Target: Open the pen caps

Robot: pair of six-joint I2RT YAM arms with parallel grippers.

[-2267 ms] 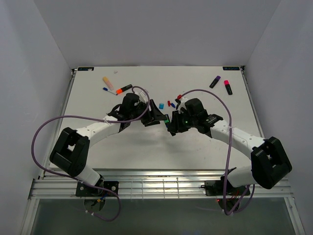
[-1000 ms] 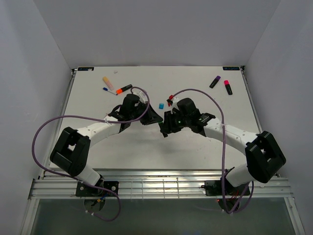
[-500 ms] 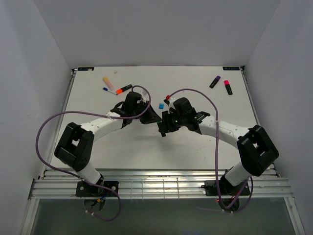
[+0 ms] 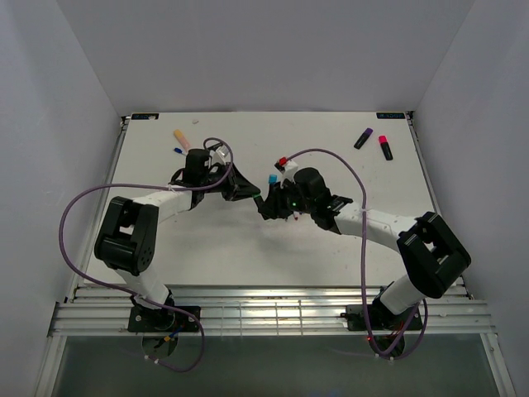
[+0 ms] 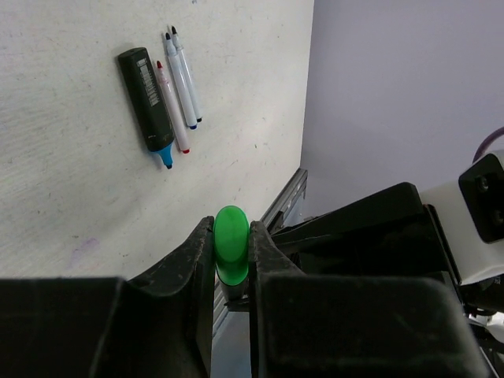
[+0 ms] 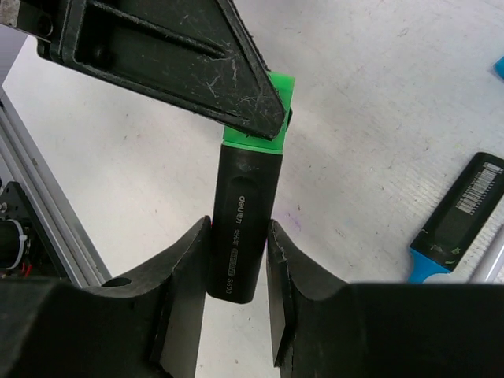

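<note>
While left fingers (image 5: 191, 264) pinch the green cap (image 5: 231, 240), right fingers (image 6: 183, 272) clamp its pen (image 6: 240, 228).

Robot lab test cell, white table (image 4: 248, 248), bare grey walls (image 4: 264, 50), aluminium rails (image 4: 264, 314)

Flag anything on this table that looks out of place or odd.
Nothing is spilled or broken. A faint purplish smudge marks the white table, like stray ink. The blue highlighter lies uncapped with its tip bare, and a blue cap lies loose apart from it, which fits the uncapping job.
</note>
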